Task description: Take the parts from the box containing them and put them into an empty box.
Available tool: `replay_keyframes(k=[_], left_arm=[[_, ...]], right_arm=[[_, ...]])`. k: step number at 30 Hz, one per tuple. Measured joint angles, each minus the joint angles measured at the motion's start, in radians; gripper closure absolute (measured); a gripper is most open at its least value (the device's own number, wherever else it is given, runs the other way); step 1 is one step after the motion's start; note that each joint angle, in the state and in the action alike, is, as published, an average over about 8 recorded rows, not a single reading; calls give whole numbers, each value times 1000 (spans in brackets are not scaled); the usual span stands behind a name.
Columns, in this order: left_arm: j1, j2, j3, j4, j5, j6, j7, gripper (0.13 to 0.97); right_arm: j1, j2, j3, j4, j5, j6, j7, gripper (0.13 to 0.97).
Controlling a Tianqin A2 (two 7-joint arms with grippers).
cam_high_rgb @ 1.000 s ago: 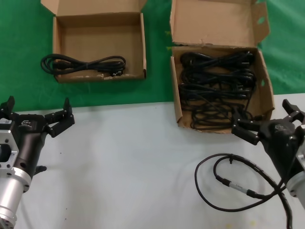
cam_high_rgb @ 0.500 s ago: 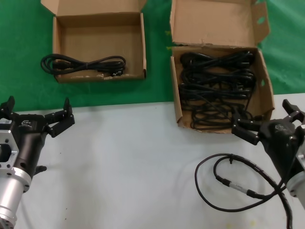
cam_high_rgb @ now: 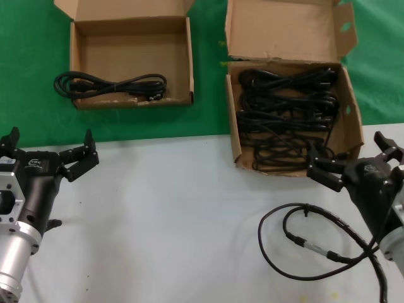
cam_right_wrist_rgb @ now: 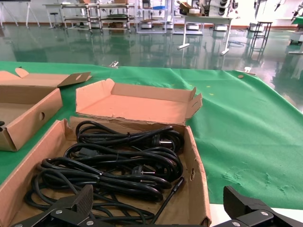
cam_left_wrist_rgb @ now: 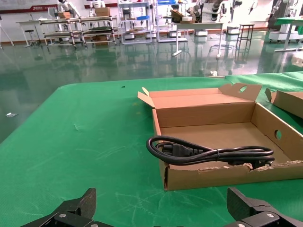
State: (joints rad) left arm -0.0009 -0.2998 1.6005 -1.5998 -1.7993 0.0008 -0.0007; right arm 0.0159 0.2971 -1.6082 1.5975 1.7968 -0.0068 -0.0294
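The right gripper [cam_high_rgb: 353, 161] hung spread open just before the cable-filled box [cam_high_rgb: 232, 113], the left gripper [cam_high_rgb: 47, 151] equally wide, well short of the single-cable box [cam_high_rgb: 74, 57].

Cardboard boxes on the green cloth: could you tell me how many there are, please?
2. The shallow box lies on the robot's left holding one cable bundle; the tall-flapped box lies on its right, full of cables.

White table [cam_high_rgb: 164, 214] with green cloth [cam_high_rgb: 31, 76] carries 2 cardboard boxes [cam_high_rgb: 132, 60] [cam_high_rgb: 293, 113], perhaps 1 loose cable [cam_high_rgb: 303, 243]

Glossy green floor [cam_left_wrist_rgb: 71, 56]; metal shelving racks [cam_left_wrist_rgb: 75, 28]; stool [cam_left_wrist_rgb: 244, 35] beyond.
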Motion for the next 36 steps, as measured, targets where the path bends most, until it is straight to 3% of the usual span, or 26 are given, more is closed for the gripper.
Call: replay_keyframes(k=[36], left_arm=[[0, 0, 0, 0, 0, 0, 0, 132]], right_arm=[[0, 0, 0, 0, 0, 0, 0, 129]])
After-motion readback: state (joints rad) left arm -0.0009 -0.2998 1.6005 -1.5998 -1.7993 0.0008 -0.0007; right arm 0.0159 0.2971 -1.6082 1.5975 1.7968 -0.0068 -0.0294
